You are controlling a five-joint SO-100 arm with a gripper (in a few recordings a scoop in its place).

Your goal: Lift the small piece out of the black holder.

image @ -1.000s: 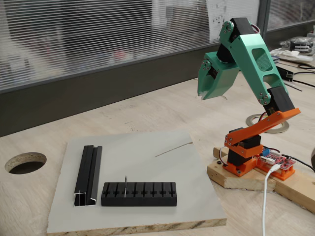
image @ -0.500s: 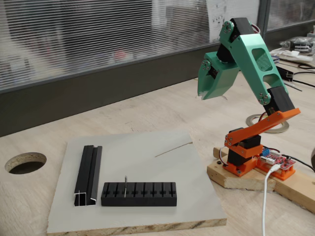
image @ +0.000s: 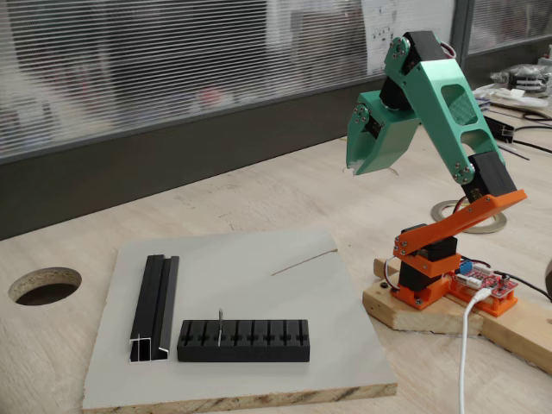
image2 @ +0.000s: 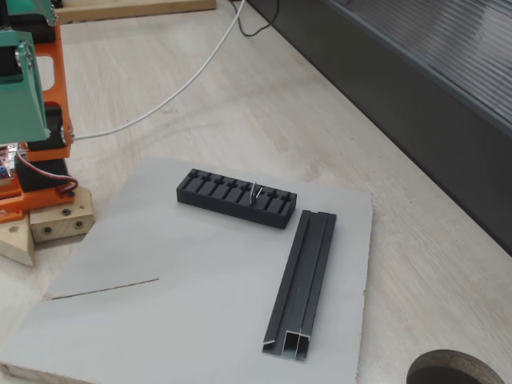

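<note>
I see the small piece (image: 221, 325) (image2: 256, 191) standing upright in a slot of the black holder (image: 244, 341) (image2: 235, 198), which lies at the near edge of the grey board (image: 259, 285) just right of the black channel rail (image: 156, 306). My gripper (image: 360, 159) hangs folded high at the far right, well apart from the holder. Its jaws are nearly together.

1. I see a low black rectangular holder (image: 244, 341) with a row of cross-shaped slots patterning its top.
2. A thin grey metallic sliver (image: 220, 326) stands in one slot.
3. The long channel rail (image: 156, 305) is black, with silvery cut ends.
4. Both sit on a pale grey flat board (image: 259, 285) with a light wooden edge.
5. My arm's upper links (image: 435, 95) are teal green; its base (image: 435, 259) is orange with black motors.
6. The tabletop (image: 285, 194) is light wood grain.
</note>
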